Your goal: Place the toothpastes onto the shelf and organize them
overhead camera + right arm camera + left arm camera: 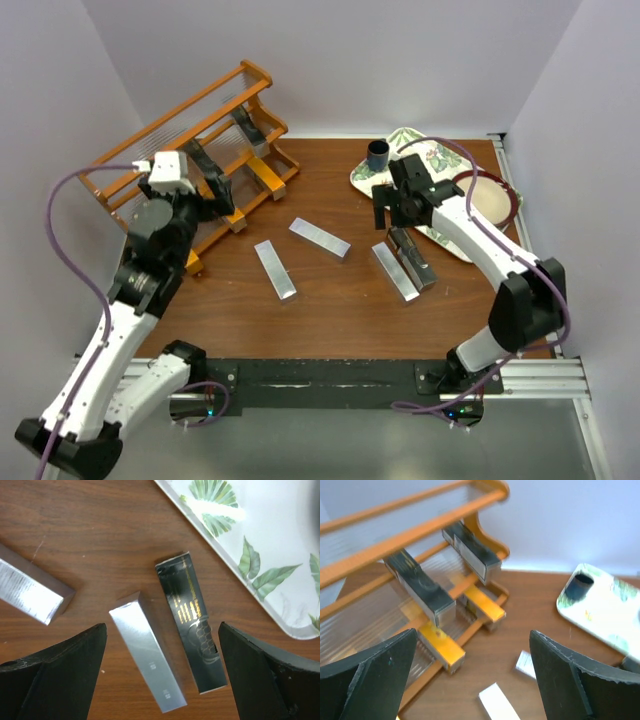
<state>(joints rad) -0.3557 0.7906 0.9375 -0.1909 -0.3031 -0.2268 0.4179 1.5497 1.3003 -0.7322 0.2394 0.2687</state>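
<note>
The orange-brown shelf (150,150) stands at the back left. On it lie two black toothpastes (422,585) (472,550) and, one tier lower, three orange ones (442,642) (482,602). My left gripper (212,180) (472,632) hangs open in front of the shelf, holding nothing. On the table lie three silver toothpastes (274,268) (320,238) (395,272) and a black one (415,262). My right gripper (392,215) (162,625) is open above the silver carton (147,657) and the black carton (192,630), which lie side by side.
A floral white tray (425,170) sits at the back right with a small dark cup (378,153) on it. A red-rimmed round dish (492,195) lies on the tray. White walls close the table on three sides.
</note>
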